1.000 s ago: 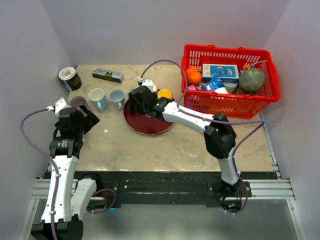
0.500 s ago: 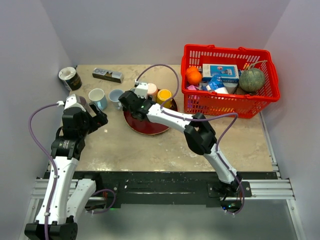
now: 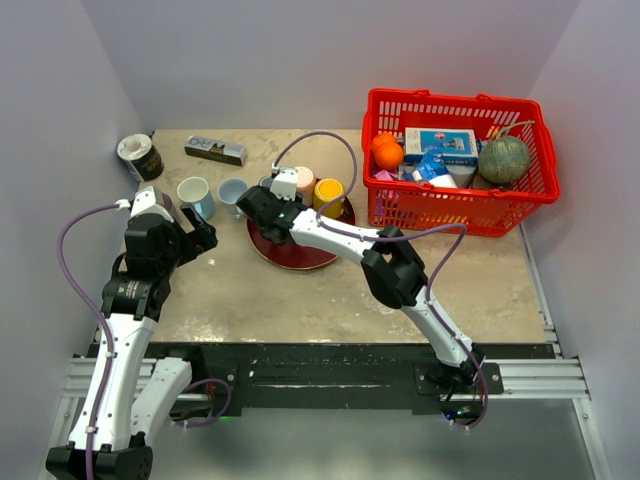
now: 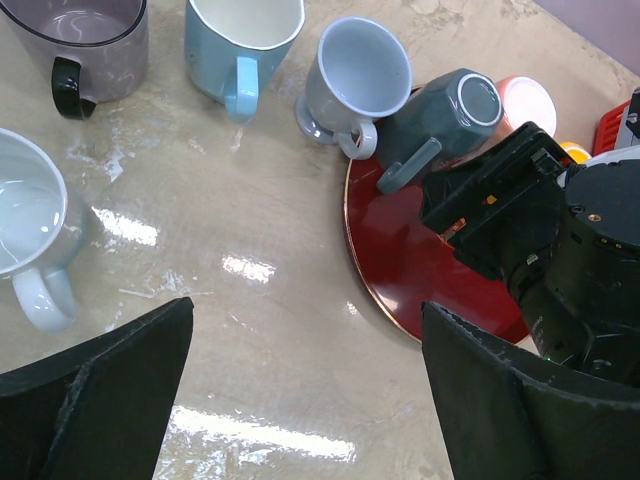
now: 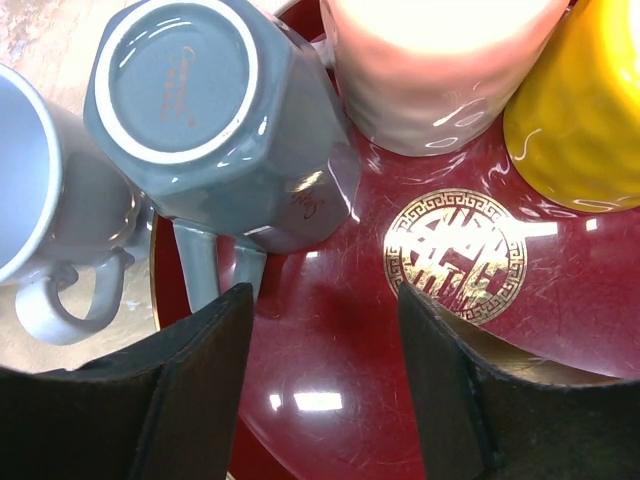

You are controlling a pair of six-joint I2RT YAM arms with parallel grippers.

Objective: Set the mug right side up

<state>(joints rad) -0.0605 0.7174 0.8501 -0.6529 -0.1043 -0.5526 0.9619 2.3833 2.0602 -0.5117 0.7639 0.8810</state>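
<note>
The grey-blue mug stands upside down on the far left part of the red plate, base up, handle toward my right gripper. It also shows in the left wrist view. In the top view my right gripper covers it. My right gripper is open and empty, low over the plate, with its left finger just below the mug's handle. My left gripper is open and empty above bare table, left of the plate.
A pink mug and a yellow mug stand on the plate's far side. A pale footed mug, a blue mug, a lilac mug and a white mug stand left. A red basket is at the right.
My right gripper has come down over the plate to the upside-down mug. My left arm has moved a little right. Both are nearly still over the last half second.
</note>
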